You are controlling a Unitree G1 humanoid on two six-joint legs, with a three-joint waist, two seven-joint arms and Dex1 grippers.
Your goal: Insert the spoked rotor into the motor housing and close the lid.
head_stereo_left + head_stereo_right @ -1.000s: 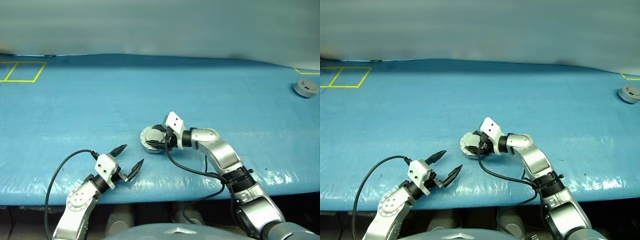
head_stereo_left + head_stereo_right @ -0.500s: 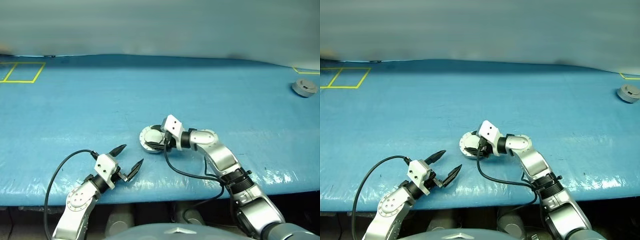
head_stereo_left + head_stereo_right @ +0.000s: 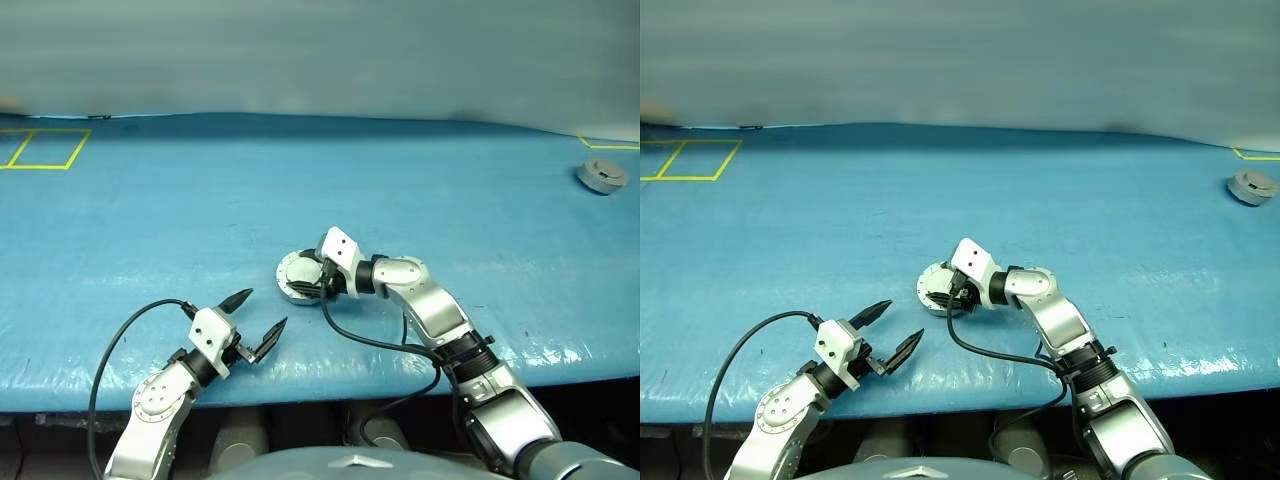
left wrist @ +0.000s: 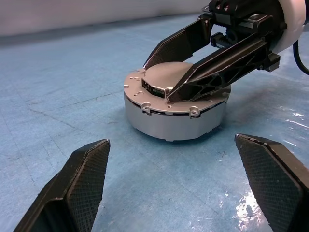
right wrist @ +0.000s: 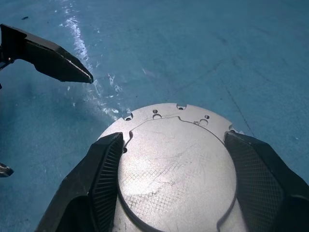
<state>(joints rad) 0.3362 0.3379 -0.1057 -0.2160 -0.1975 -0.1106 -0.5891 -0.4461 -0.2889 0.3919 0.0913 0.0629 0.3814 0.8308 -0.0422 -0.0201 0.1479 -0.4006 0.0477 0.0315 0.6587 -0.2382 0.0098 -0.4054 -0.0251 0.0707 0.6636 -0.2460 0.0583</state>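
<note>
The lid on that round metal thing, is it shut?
Shut. The lid lies flat on the motor housing, with the right gripper over it.

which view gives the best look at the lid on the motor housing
The right wrist view: the lid lies flat, seen from just above, between the right gripper fingers. The left wrist view shows it from the side atop the motor housing, partly behind those fingers. In both eye views it is small and partly hidden.

Bright even overhead light, glare patches on the blue table cover, soft shadows, blurred grey background
</note>
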